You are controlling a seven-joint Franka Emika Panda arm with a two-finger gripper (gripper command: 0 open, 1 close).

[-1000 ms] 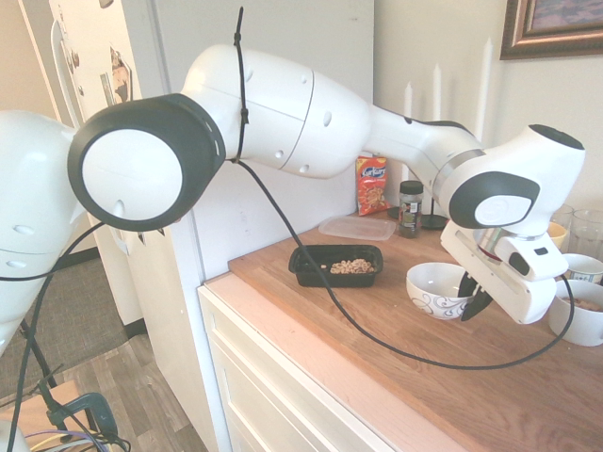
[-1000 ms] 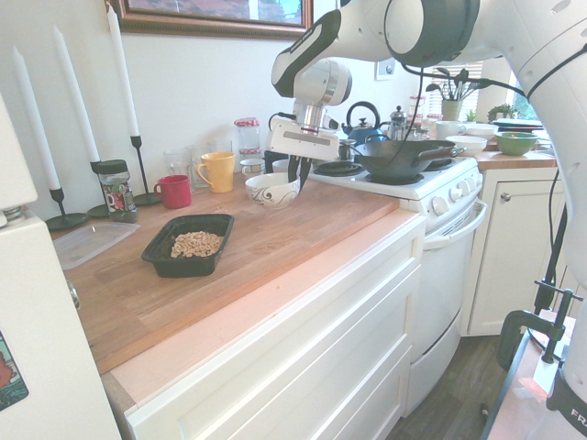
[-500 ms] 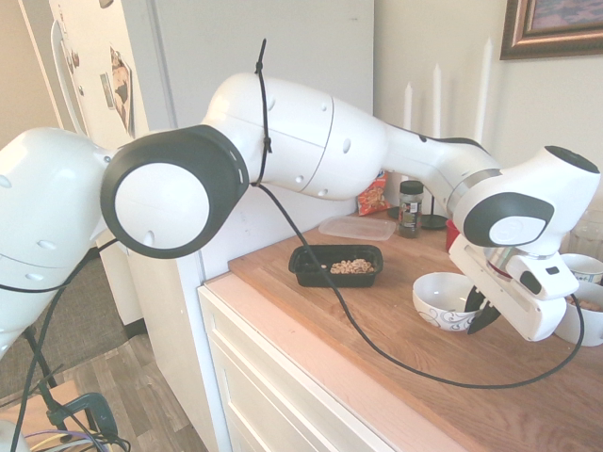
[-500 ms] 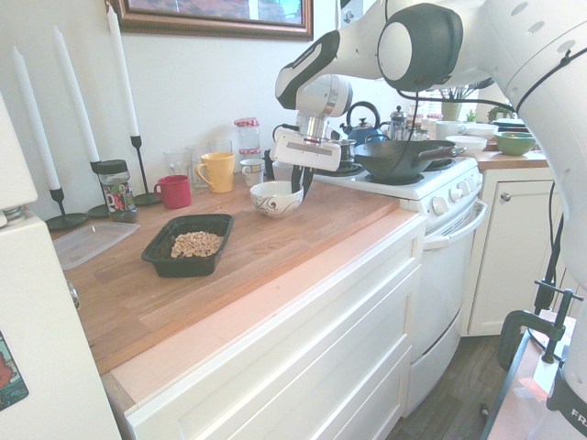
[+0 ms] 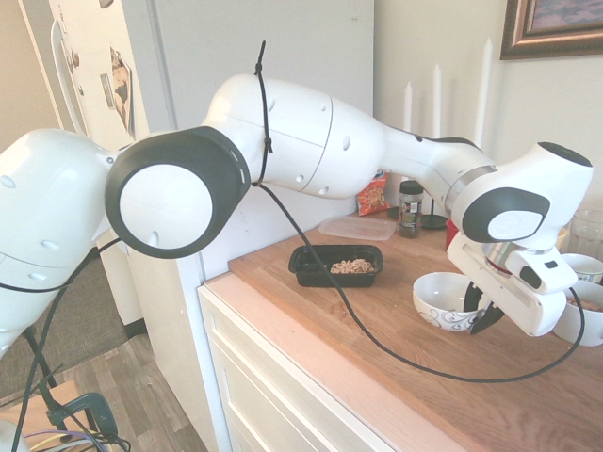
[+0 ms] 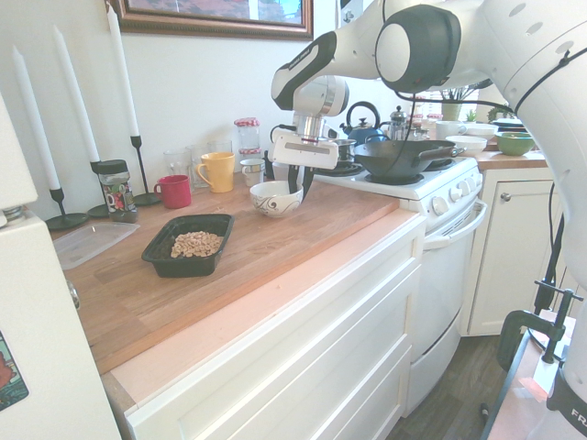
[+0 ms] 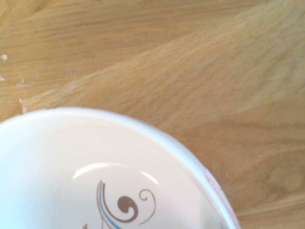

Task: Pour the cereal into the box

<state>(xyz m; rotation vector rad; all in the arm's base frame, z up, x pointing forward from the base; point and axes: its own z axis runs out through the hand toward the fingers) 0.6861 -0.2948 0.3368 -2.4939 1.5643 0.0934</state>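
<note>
We judge the bowl (image 5: 441, 306) stiff, slippery and breakable, best held at its rim's first-exterior-view three o'clock, where our jaws (image 5: 475, 318) stand slightly parted, apparently gripping nothing.

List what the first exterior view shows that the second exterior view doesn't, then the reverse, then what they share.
Only the first exterior view: the orange-red snack bag.

Only the second exterior view: the yellow mug, the blue kettle and the dark wok on the stove.

Both: the black box with the cereal in it, the flat clear container, and the white patterned bowl standing on the counter, with the end effector at its rim, fingers apart.
</note>
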